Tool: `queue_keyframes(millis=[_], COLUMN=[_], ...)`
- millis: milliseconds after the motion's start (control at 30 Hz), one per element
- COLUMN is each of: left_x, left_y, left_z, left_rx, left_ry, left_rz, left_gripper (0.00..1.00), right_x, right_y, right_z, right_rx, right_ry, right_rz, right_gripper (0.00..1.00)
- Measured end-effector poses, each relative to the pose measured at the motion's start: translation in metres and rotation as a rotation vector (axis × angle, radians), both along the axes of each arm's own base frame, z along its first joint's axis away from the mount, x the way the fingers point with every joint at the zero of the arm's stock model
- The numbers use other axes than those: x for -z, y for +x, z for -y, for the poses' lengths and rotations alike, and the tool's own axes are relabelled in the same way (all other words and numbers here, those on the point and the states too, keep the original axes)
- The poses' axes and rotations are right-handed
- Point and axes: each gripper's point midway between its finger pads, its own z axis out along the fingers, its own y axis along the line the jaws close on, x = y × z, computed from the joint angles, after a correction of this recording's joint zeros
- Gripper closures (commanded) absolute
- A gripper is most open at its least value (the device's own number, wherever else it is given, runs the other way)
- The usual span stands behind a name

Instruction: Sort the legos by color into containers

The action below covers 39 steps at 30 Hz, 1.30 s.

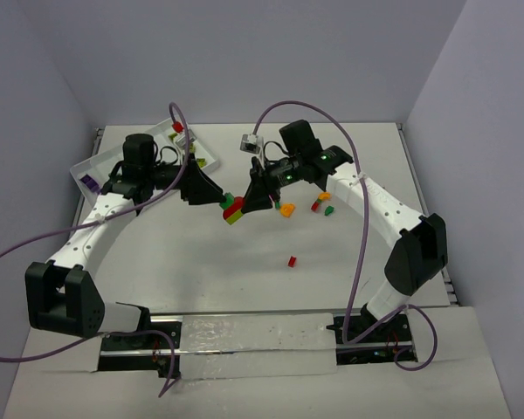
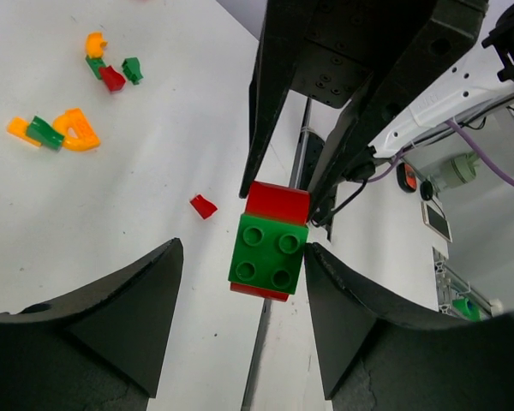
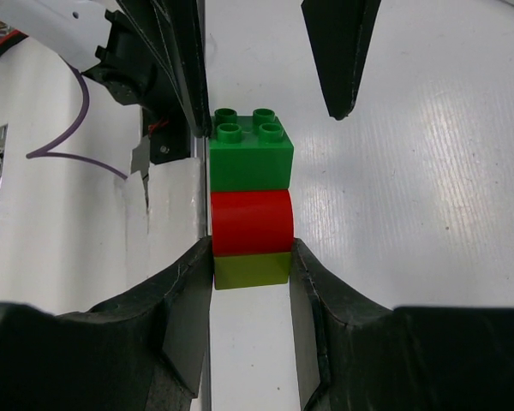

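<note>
Stack of legos (image 3: 250, 171) clenched in right pincer (image 3: 250, 250); left pincer (image 2: 244, 253) gapes around it, apparently not touching.

Your white table (image 1: 201, 271) carries the tray (image 1: 94, 162) at ten o'clock, an orange brick (image 1: 286, 209), red brick (image 1: 317, 206) and green brick (image 1: 328, 210) at two o'clock, and a lone red brick (image 1: 292, 260) at four.

Top cam: high and behind, looking down over the whole bench (image 1: 201, 262). Wrist cams: very close, facing each other across the stack (image 3: 250, 205), which all three views share mid-frame.
</note>
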Motion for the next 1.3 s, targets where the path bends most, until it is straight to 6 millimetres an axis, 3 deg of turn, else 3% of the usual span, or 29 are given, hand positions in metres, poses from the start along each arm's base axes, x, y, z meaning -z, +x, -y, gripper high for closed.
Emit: queue_keyframes(millis=[100,333,567,800,1167,1300], left_x=[0.003,0.005,0.005,0.000,-0.007,0.007], left_y=[-0.006,-0.017,-0.017,-0.012,0.018,0.052], left_z=[0.003,0.006,0.006,0.004,-0.020,-0.055], left_rx=[0.023,0.072,0.075,0.054,-0.080,-0.246], left_ry=[0.006,0.003,0.002,-0.013,-0.026,0.055], left_rz=[-0.005,-0.010,-0.007,-0.025,-0.025,-0.003], left_gripper=[0.40,0.69,0.72,0.94,1.00,1.00], right_x=[-0.001,-0.004,-0.002,0.000,0.012,0.014], right_y=[0.000,0.001,0.000,0.002,0.003,0.006], right_z=[0.000,-0.001,-0.001,-0.001,0.004,0.005], right_rx=[-0.001,0.002,0.000,-0.001,0.011,0.029], right_ry=[0.000,0.002,-0.008,-0.017,-0.073,-0.090], right_rz=[0.000,0.009,0.011,0.041,0.058,0.068], right_gripper=[1.00,1.00,1.00,1.00,1.00,1.00])
